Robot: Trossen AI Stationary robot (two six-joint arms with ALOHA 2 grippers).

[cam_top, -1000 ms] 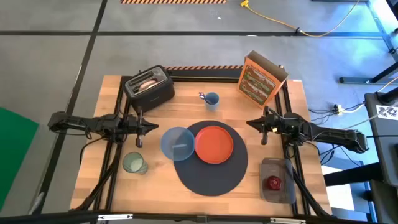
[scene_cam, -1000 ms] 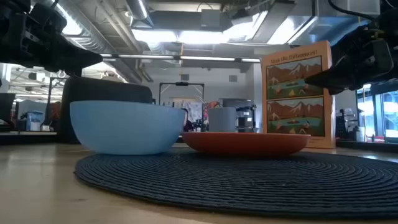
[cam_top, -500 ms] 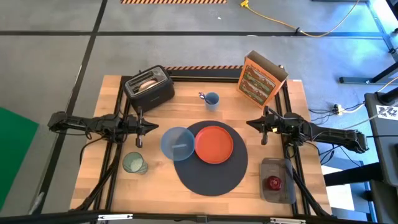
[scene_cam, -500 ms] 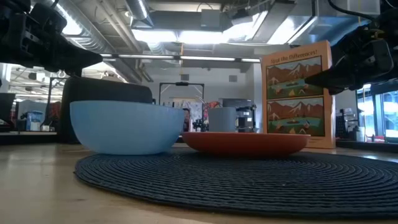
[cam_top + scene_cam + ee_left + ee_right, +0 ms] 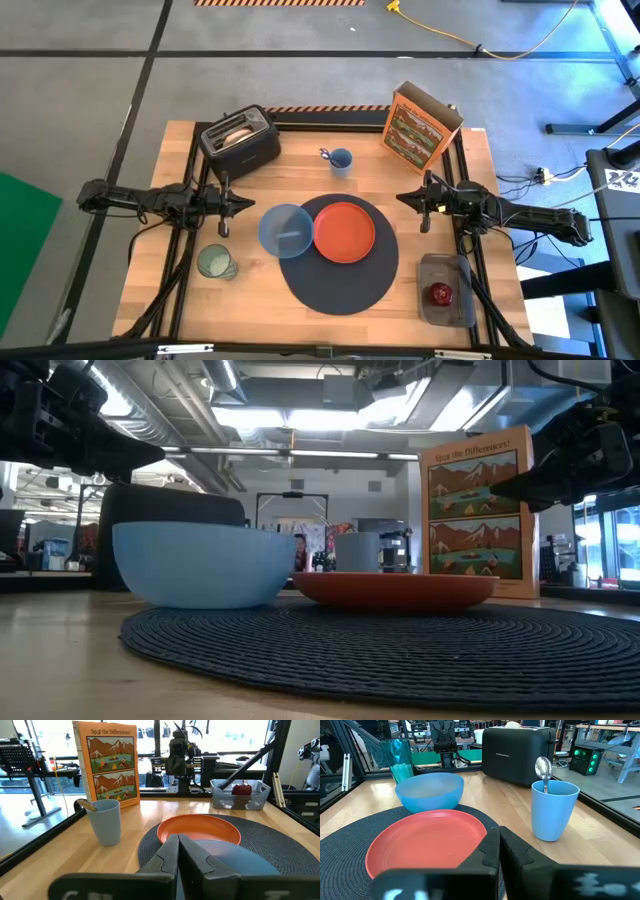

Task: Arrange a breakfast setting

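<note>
Both grippers are clenched shut on nothing and hang above the table: the left gripper [image 5: 247, 204] just left of the blue bowl [image 5: 286, 229], the right gripper [image 5: 403, 198] just right of the orange plate [image 5: 345, 232]. Bowl and plate sit side by side on the dark-grey mat [image 5: 338, 281]. The green cup [image 5: 215, 263] stands left of the mat, the spoon [image 5: 543, 770] stands in a blue cup [image 5: 340, 160] behind it, the apple [image 5: 440, 294] lies in a grey tray [image 5: 446, 272] at the right, and toast [image 5: 238, 133] sits in the toaster [image 5: 241, 145].
</note>
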